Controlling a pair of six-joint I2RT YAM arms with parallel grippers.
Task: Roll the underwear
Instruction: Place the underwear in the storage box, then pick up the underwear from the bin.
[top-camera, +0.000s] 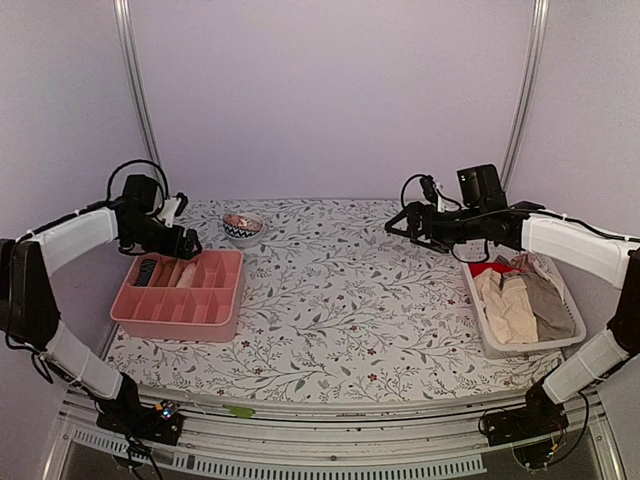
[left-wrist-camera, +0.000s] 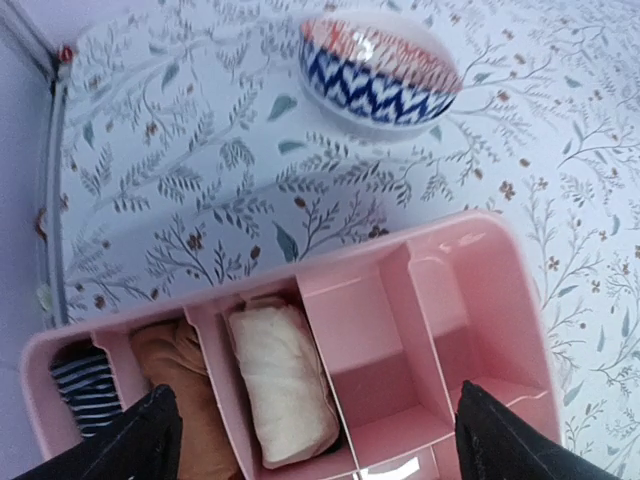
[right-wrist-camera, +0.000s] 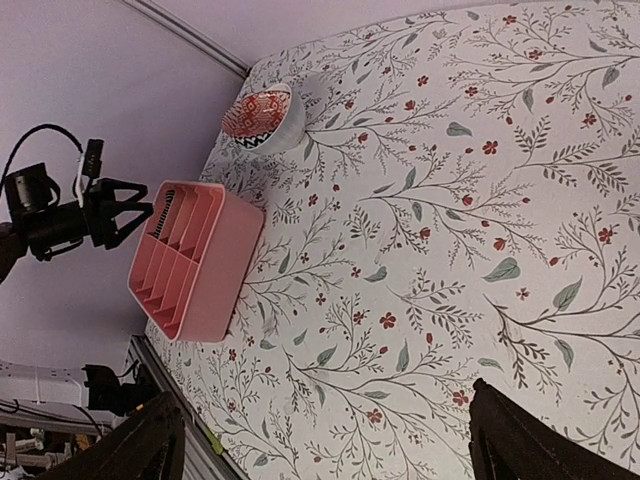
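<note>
The underwear (top-camera: 520, 300) lay as a loose heap of cream, beige and grey-brown pieces in a white bin (top-camera: 530, 348) at the right edge of the floral tabletop (top-camera: 350, 300). The right hand (top-camera: 400, 225) hung above the tabletop, just left of the bin's far end and apart from the heap. In its wrist view its fingers (right-wrist-camera: 520, 440) stood wide apart, gripping nothing. On the left side sat the pink tray (top-camera: 175, 322), divided into compartments. The left hand (top-camera: 185, 243) hovered over the tray's far row, likewise spread open and holding nothing, with its fingers (left-wrist-camera: 140, 440) at the two lower corners of its wrist view. Beneath it, three neighbouring compartments each held a bundle of cloth: a striped roll (left-wrist-camera: 85, 385) at the tray's end, a tan roll (left-wrist-camera: 180, 370) next to it, then a cream roll (left-wrist-camera: 285, 385). A patterned bowl (top-camera: 242, 227) stood on the tabletop just past the tray's far side, near the left hand.
</note>
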